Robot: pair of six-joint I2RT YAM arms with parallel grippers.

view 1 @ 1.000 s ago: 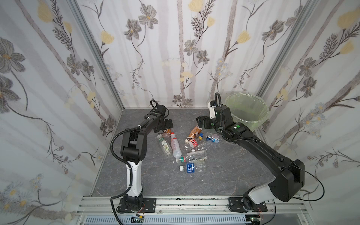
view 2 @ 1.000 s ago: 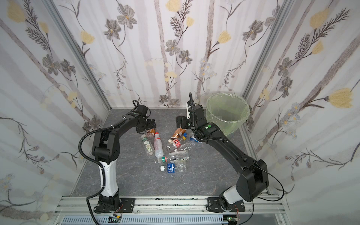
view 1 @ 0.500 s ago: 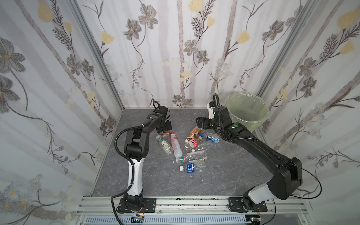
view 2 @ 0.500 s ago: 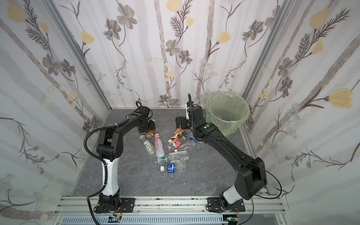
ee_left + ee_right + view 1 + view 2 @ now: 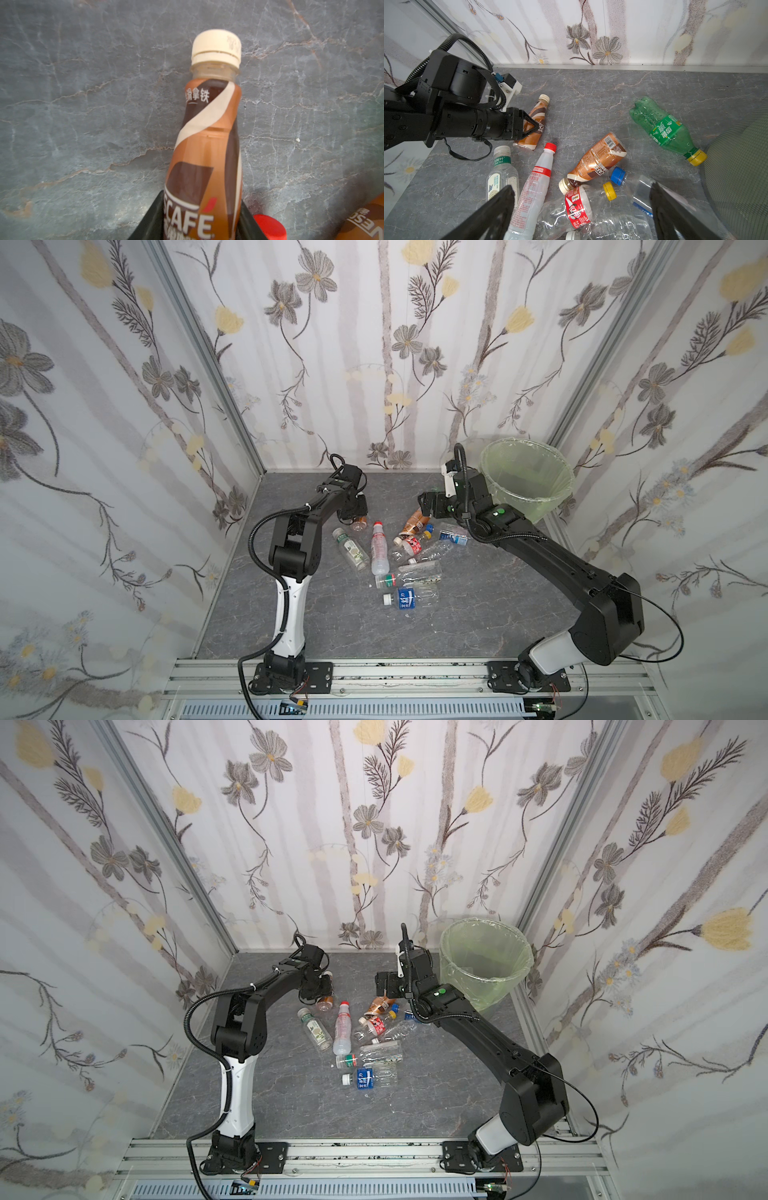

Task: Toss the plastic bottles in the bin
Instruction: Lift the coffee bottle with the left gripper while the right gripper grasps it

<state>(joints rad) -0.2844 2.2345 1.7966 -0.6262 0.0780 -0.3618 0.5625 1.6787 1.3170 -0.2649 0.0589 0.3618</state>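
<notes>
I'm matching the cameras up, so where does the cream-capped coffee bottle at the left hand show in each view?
Both top views: coffee bottle left of centre, mostly hidden under the left hand, base showing.
Left wrist: bottle fills the middle, between the hand's fingers.
Right wrist: bottle lying in the left hand, cap toward the wall.
Shared landmark: the red cap beside it, in all four.

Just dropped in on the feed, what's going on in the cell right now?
The left gripper grips a brown coffee bottle with a cream cap, which lies on the grey table towards the back left. The right gripper hangs open above the pile of bottles mid-table. The bin stands in the back right corner, and the pile is not yet binned.
</notes>
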